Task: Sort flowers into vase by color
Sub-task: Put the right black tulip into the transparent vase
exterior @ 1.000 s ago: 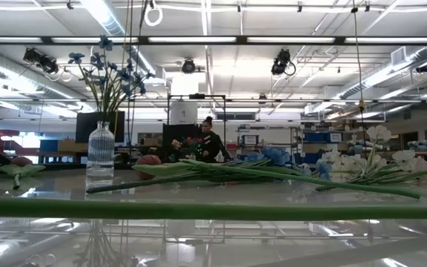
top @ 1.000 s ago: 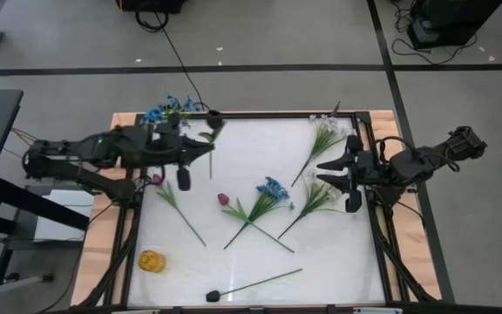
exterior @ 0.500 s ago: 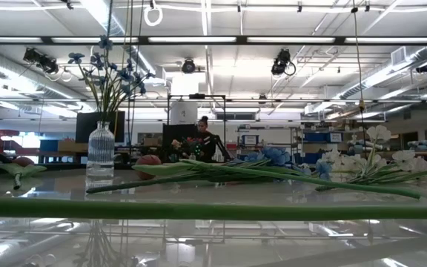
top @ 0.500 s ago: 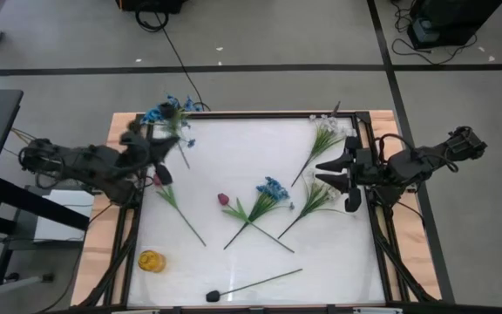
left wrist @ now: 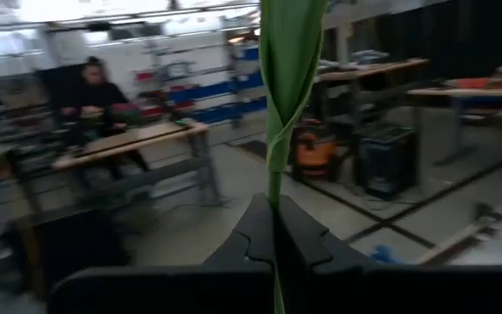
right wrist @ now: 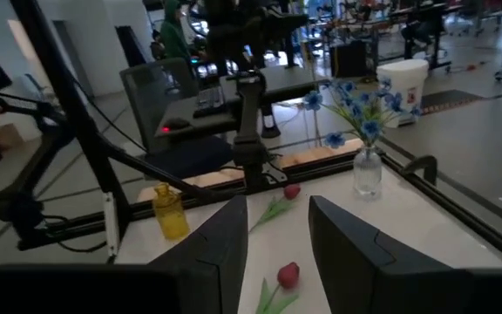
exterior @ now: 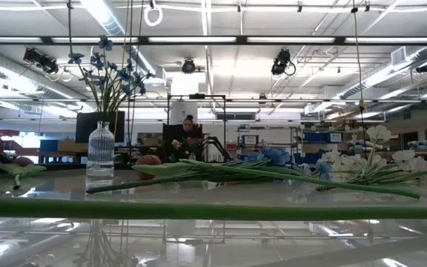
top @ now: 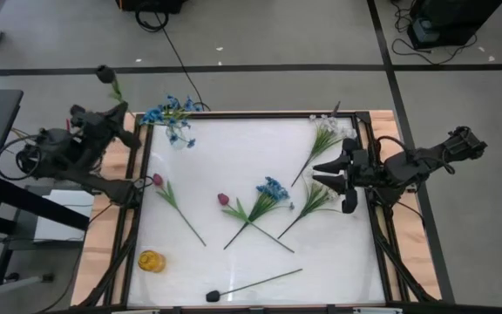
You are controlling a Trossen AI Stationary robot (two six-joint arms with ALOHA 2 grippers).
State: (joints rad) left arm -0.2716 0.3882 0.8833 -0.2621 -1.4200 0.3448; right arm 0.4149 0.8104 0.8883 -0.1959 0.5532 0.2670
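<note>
High view: left end effector (top: pixel 111 109) is out past the surface's (top: pixel 234 139) far-left corner, off the edge, fingers clamped on a green stem w/ a dark bud (top: pixel 105 73) at its top; left wrist view confirms stem pinched between the closed fingers. Right end effector (top: pixel 338 179) hovers at right edge, fingers apart, nothing held. Clear vase (top: pixel 178 135) w/ blue flowers (top: pixel 168 109) sits at far-left corner; small yellow vase (top: pixel 151 261) near-left. Pink buds (top: pixel 224 200), a blue bloom (top: pixel 272 187), white sprays (top: pixel 325 131) lie loose mid-surface. Step, I'd say: carrying the dark flower. Next needs a swing back over the surface, lining stem w/ the mouth of the clear vase.
</note>
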